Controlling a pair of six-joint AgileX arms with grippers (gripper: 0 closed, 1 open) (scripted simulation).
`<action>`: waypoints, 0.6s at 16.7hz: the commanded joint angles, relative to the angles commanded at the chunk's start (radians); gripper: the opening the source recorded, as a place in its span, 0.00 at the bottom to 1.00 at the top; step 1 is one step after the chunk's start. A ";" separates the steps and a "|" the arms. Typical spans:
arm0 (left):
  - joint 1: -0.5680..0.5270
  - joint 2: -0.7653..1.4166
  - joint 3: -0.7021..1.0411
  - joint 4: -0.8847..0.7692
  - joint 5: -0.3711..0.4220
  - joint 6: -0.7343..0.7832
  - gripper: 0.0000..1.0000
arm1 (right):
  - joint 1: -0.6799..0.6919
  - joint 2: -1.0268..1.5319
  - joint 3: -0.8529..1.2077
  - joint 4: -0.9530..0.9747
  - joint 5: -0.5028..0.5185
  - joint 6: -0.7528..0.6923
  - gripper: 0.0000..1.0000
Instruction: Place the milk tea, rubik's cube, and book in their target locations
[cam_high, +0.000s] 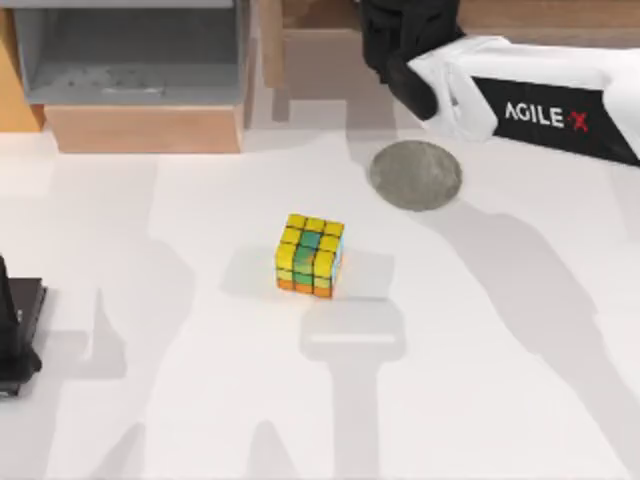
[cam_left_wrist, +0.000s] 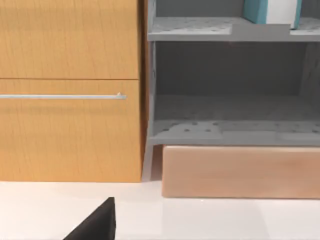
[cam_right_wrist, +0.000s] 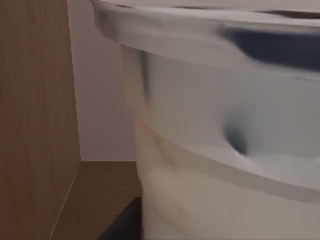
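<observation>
The small rubik's cube (cam_high: 310, 256) with yellow, green and orange stickers sits on the white worktop (cam_high: 480, 350), near the flat round grey disc (cam_high: 416, 175) and toward the worktop's middle. My right claw (cam_high: 400, 50) is up behind that disc at the wooden cubby, right against the clear white-lidded milk tea cup (cam_right_wrist: 225, 150); can't tell its grip. The teal-blue book (cam_left_wrist: 272, 11) stands on the grey shelf (cam_left_wrist: 220, 29). Left arm (cam_high: 15, 330) is parked far left of the cube.
</observation>
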 joint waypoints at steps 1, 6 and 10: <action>0.000 0.000 0.000 0.000 0.000 0.000 1.00 | 0.000 0.000 0.000 0.000 0.000 0.000 0.02; 0.000 0.000 0.000 0.000 0.000 0.000 1.00 | 0.000 0.000 0.000 0.000 0.000 0.000 0.00; 0.000 0.000 0.000 0.000 0.000 0.000 1.00 | 0.002 -0.002 0.000 0.000 0.000 0.002 0.00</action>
